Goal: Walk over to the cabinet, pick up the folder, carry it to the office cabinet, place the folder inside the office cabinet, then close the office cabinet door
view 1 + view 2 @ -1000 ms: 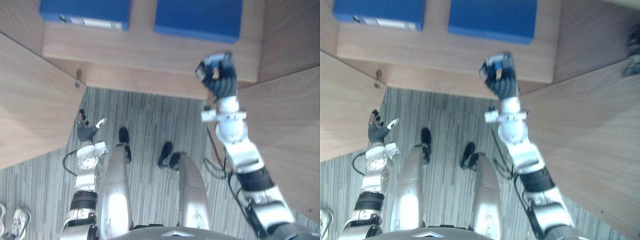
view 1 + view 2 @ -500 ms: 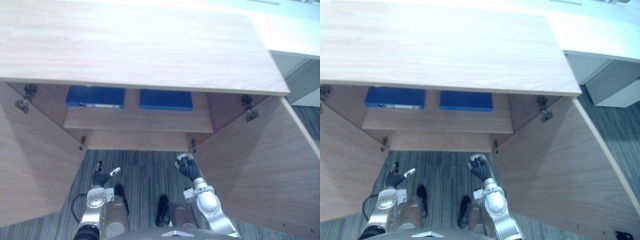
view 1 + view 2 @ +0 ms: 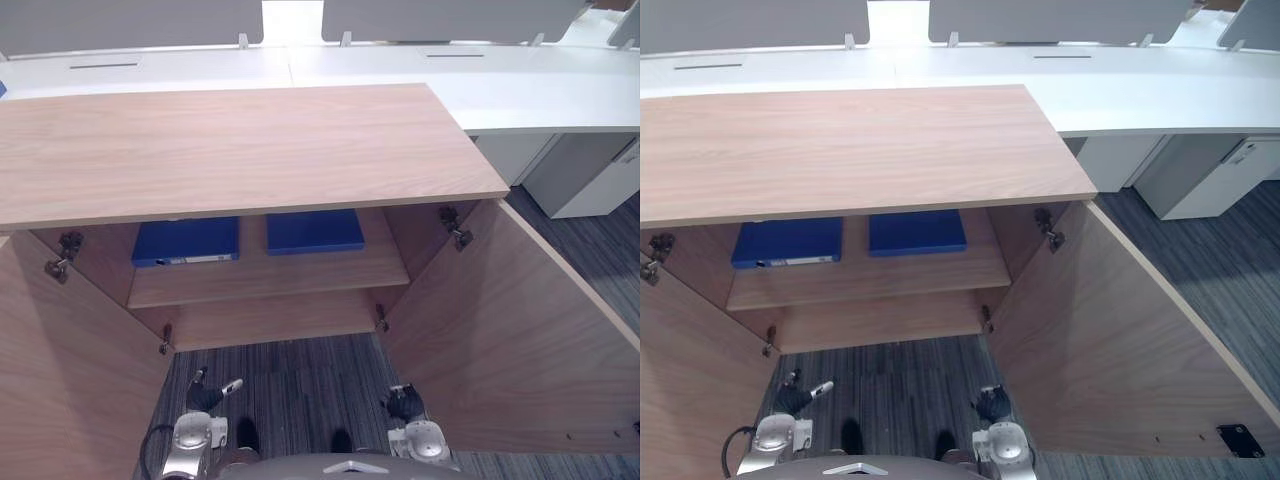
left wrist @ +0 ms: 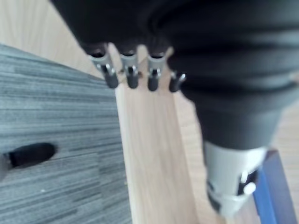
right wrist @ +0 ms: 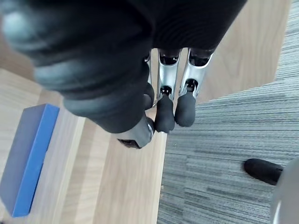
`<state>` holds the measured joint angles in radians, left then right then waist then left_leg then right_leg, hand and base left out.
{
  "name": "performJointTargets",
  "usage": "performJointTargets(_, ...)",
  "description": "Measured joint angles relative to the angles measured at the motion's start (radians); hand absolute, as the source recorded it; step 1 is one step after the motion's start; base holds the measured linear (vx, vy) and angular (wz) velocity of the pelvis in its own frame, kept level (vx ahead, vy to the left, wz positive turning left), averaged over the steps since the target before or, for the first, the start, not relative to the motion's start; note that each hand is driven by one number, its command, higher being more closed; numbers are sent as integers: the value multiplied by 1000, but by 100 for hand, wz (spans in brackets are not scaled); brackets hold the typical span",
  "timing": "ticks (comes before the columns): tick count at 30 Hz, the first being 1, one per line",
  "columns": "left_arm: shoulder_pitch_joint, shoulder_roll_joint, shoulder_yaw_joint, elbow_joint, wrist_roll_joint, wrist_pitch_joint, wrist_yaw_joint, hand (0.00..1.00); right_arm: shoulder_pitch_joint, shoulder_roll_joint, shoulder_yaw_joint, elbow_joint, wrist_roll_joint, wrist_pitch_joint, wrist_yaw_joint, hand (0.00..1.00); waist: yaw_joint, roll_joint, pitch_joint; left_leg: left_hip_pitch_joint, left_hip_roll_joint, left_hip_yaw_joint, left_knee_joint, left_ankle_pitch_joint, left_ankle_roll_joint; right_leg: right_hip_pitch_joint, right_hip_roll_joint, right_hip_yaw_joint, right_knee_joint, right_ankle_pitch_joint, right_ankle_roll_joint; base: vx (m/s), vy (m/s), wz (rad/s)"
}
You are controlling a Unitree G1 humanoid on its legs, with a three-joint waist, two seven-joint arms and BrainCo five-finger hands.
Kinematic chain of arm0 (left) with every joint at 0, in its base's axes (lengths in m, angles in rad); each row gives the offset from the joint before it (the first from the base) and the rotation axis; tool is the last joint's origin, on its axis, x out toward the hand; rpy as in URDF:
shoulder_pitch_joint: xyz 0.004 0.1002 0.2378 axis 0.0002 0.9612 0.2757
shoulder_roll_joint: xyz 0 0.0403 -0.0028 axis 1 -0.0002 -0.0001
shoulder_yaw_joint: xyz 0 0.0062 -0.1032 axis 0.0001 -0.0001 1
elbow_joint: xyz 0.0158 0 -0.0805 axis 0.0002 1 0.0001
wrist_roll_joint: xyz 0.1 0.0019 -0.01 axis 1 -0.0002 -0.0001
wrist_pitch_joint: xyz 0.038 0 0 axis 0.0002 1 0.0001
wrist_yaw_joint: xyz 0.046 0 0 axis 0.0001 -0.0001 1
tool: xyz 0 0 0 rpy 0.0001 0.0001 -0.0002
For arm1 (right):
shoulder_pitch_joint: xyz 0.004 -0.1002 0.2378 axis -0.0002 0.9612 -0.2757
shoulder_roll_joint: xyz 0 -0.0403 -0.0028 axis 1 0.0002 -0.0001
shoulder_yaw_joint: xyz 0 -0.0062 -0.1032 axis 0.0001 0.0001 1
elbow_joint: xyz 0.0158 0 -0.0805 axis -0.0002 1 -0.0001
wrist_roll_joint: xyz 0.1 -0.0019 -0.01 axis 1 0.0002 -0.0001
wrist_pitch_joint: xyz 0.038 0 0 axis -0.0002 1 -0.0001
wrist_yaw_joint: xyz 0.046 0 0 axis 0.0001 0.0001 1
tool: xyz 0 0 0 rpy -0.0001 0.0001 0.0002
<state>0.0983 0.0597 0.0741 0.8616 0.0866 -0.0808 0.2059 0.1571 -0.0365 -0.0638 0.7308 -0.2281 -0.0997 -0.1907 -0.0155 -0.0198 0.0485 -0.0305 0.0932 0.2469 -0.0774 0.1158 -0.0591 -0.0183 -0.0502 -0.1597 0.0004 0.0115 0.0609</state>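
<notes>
Left eye view gives us the light wooden cabinet [image 3: 240, 150] from above, its two doors swung wide: the left door [image 3: 70, 370] and the right door [image 3: 500, 330] stand out to either side of the opening. On the wooden shelf [image 3: 270, 278] inside we see two folders lying flat side by side, near each other but apart: a blue folder with a pale label strip [image 3: 187, 241] on the robot's left, and a plain blue folder [image 3: 314, 230] on its right. Neither is in a hand. The left hand [image 3: 205, 397] hangs low over the grey striped carpet [image 3: 300, 385], just in front of the left door; in its wrist view we read its fingers [image 4: 110, 77] as relaxed and loose, thumb apart, with nothing in them. The right hand [image 3: 405, 402] hangs low by the foot of the right door; its wrist view shows the fingers [image 5: 164, 109] curled in toward the thumb, closed on nothing. Both hands are well apart from the shelf. Behind the cabinet runs a white desk [image 3: 520, 95] with grey partition screens [image 3: 130, 20] along its far edge
</notes>
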Motion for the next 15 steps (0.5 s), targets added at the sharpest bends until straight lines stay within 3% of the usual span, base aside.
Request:
performJointTargets(11, 42, -1, 5, 63, 14, 18, 5, 0, 22, 31, -134, 24, 67, 20, -44, 0, -19, 0, -1, 74, -13, 26, -7, -29, 3, 50, -3, 76, -19, 6, 4, -11, 21, -16)
performJointTargets(15, 49, -1, 13, 59, 14, 19, 6, 0, 81, 37, -232, -146, 98, 29, -73, 0, -30, 3, -2, 83, -13, 33, -7, -39, 1, 45, 1, 107, -18, 6, 4, 24, 8, -25)
